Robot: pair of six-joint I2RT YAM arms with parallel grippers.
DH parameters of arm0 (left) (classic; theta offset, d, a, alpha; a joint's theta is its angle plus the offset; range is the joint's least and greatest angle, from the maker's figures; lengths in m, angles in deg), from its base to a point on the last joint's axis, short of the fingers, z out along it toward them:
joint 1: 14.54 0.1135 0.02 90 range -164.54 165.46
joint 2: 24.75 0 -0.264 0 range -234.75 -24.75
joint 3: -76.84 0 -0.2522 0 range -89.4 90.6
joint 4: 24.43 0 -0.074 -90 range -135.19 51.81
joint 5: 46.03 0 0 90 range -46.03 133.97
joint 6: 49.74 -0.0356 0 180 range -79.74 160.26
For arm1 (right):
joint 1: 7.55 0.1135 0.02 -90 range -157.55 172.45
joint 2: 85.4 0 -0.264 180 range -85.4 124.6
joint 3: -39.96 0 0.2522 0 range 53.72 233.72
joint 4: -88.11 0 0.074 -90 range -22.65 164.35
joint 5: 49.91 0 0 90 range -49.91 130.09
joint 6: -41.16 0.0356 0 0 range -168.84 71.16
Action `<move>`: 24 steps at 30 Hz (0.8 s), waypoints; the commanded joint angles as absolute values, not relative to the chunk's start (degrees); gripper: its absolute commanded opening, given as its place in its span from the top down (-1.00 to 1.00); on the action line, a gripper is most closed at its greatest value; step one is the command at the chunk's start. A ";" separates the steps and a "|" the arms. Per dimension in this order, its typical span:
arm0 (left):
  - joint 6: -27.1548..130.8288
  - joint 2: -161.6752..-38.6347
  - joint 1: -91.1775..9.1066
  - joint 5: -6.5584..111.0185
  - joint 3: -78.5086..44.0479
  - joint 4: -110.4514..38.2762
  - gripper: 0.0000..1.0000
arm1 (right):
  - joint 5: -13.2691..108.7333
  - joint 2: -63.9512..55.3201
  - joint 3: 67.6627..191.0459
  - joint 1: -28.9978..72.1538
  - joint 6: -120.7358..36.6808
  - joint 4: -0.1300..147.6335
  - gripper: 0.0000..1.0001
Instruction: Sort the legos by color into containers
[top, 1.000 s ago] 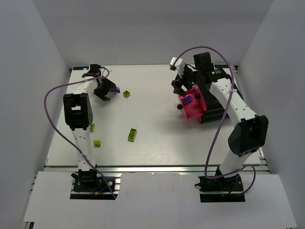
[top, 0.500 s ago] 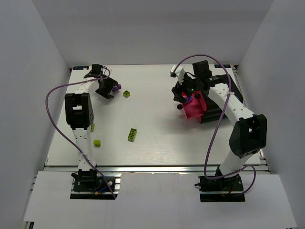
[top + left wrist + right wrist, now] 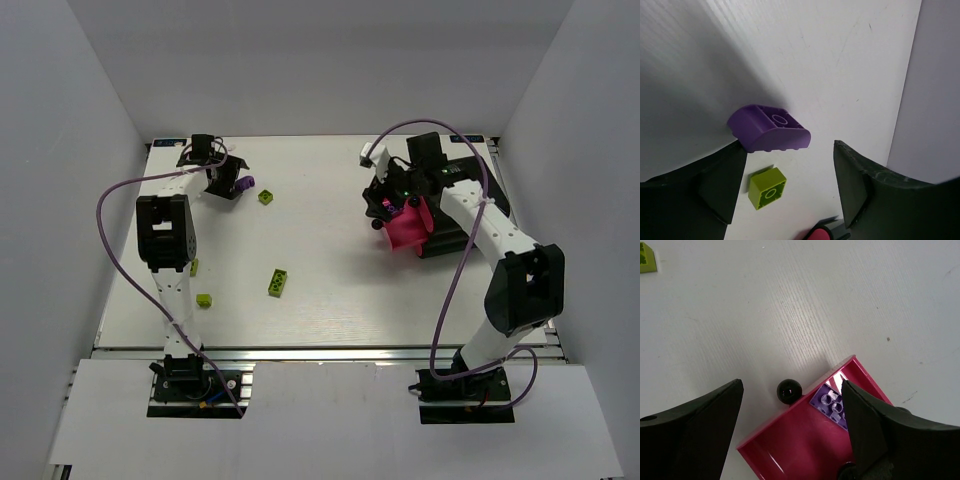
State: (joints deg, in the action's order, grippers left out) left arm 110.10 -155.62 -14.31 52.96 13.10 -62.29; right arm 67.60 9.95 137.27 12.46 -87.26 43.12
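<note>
Left wrist view shows the left hand (image 3: 789, 150) spread wide astride a purple lego (image 3: 769, 129) on the surface (image 3: 840, 60), apparently lined up to pinch it, while the right hand (image 3: 791, 390), also spread and empty, hangs over the pink drawer (image 3: 780, 450) holding a purple brick (image 3: 832, 404).

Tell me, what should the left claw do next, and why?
Probably ease the left gripper down over the rounded purple plastic brick: its jaws stand open and the brick lies unheld on the white table just ahead of them.
</note>
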 commanded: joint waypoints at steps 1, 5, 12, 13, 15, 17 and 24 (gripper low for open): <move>113.56 -156.40 -14.54 51.71 16.40 -62.09 -0.59 | 68.83 6.72 136.34 11.96 -87.60 44.73 -0.69; 114.61 -158.08 -14.54 50.56 19.06 -65.79 -0.55 | 68.83 6.10 136.16 11.87 -87.60 45.25 -0.69; 114.62 -160.18 -14.54 49.51 21.51 -72.64 -0.40 | 69.18 5.31 135.72 11.35 -87.16 46.31 -0.69; 114.35 -161.06 -14.54 49.51 22.21 -73.51 -0.37 | 69.10 5.22 135.64 11.17 -87.08 46.48 -0.69; 113.21 -161.86 -14.54 49.59 23.71 -75.37 -0.27 | 69.36 4.87 135.55 10.91 -87.07 46.84 -0.68; 112.16 -162.64 -14.54 50.20 24.24 -76.07 -0.01 | 69.45 4.52 135.20 10.82 -86.99 47.10 -0.68; 109.00 -160.81 -14.01 52.31 21.62 -73.27 0.49 | 70.06 3.20 134.05 10.65 -86.99 47.72 -0.68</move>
